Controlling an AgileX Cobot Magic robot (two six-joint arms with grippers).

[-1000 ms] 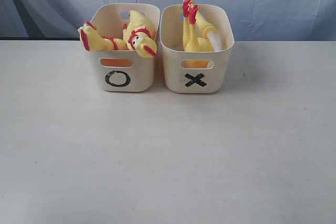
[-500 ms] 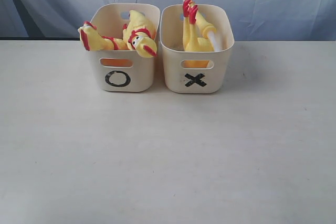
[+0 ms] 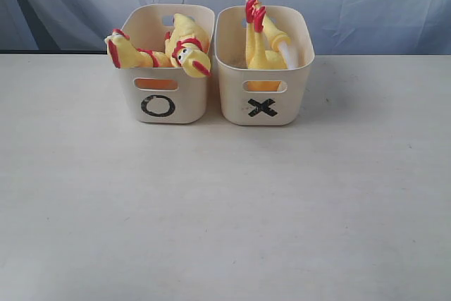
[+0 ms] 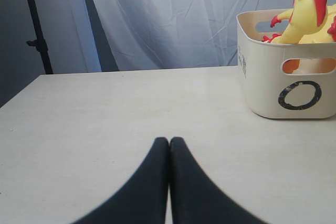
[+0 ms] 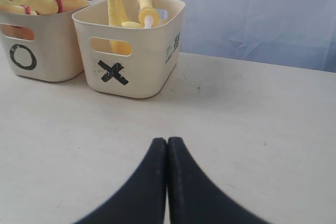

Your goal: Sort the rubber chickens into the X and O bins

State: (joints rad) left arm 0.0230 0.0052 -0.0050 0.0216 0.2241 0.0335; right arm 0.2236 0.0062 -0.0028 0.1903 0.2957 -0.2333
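No shift anywhere since a second ago. Left pincer (image 4: 169, 142) clenched, tips pressed together, empty, well above the table (image 4: 105, 108); right pincer (image 5: 167, 141) likewise clenched and empty. Ahead of the left, the O bin (image 3: 165, 103); ahead of the right, the X bin (image 3: 262, 100), just beside it near the table's far edge. In the O bin, chickens (image 3: 184, 40) draped over the rim; in the X bin, chicken pieces (image 3: 259, 47) upright, red feet topmost, white tube (image 3: 289, 54) alongside.

Smooth cream plastic bins (image 3: 192, 100) hold slightly shiny rubber chickens (image 3: 184, 37) on a matt table (image 3: 225, 209).
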